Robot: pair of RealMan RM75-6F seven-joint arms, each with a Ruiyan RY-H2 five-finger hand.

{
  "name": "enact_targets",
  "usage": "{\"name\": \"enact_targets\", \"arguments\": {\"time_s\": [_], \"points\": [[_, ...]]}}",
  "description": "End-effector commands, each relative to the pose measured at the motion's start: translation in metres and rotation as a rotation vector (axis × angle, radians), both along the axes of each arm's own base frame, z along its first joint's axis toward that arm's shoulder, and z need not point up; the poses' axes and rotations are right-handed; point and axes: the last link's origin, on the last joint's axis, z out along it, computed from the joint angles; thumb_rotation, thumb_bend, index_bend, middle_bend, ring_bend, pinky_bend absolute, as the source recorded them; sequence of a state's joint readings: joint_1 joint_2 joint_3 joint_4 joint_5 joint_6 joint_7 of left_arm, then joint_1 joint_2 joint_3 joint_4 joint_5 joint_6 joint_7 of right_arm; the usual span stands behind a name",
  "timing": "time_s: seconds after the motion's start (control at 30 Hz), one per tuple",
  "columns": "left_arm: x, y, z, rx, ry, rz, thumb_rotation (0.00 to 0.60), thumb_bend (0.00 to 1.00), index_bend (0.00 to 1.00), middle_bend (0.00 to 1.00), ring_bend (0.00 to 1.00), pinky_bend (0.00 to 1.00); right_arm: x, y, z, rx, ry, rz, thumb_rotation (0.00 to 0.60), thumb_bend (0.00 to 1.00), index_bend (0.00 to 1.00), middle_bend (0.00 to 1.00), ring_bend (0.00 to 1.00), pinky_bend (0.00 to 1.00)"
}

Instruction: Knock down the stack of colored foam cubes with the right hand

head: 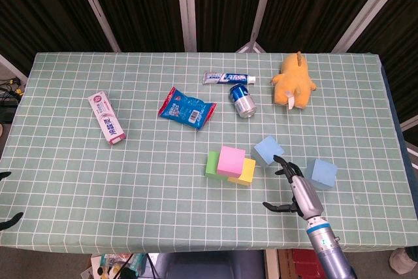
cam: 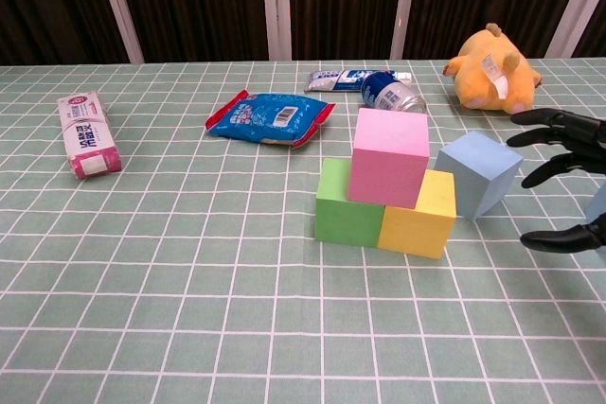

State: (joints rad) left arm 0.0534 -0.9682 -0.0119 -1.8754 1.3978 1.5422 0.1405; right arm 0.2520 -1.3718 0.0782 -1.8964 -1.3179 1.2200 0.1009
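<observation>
Nearest me, the right robot hand (head: pixel 292 191) hovers over the green checked worktop (head: pixel 130 181) with its black fingers (cam: pixel 554 130) spread wide and holding nothing, just right of the stack. The pink foam cube (cam: pixel 389 157) sits atop the green foam cube (cam: pixel 343 205) and yellow foam cube (cam: pixel 421 217), a light blue foam cube (cam: pixel 478 172) beside them and another blue foam cube (head: pixel 322 173) further right. Beyond lie a blue snack packet (head: pixel 187 108), a soda can (head: pixel 242 101) and an orange plush toy (head: pixel 293 81); of the left robot hand only dark tips show, so I cannot tell its state.
</observation>
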Motion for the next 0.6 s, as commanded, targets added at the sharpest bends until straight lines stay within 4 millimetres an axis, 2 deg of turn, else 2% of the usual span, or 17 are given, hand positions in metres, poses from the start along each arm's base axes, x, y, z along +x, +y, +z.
{"name": "enact_targets", "arguments": {"time_s": [0.03,0.3,0.6], "points": [[0.000,0.000,0.000,0.001,-0.001,0.001,0.600,0.13,0.21,0.00,0.00,0.00,-0.002,0.006,0.000,-0.001,0.007,0.001,0.600,0.13,0.02,0.17,0.29,0.07],[0.000,0.000,-0.001,-0.007,0.003,0.000,0.600,0.13,0.21,0.00,0.00,0.00,-0.008,0.011,-0.012,0.034,0.015,-0.004,0.600,0.13,0.04,0.18,0.32,0.09],[-0.001,-0.001,0.002,0.008,-0.002,0.006,0.600,0.13,0.21,0.00,0.00,0.00,-0.020,-0.001,-0.036,0.062,0.060,-0.053,0.600,0.13,0.06,0.19,0.32,0.09]]}}
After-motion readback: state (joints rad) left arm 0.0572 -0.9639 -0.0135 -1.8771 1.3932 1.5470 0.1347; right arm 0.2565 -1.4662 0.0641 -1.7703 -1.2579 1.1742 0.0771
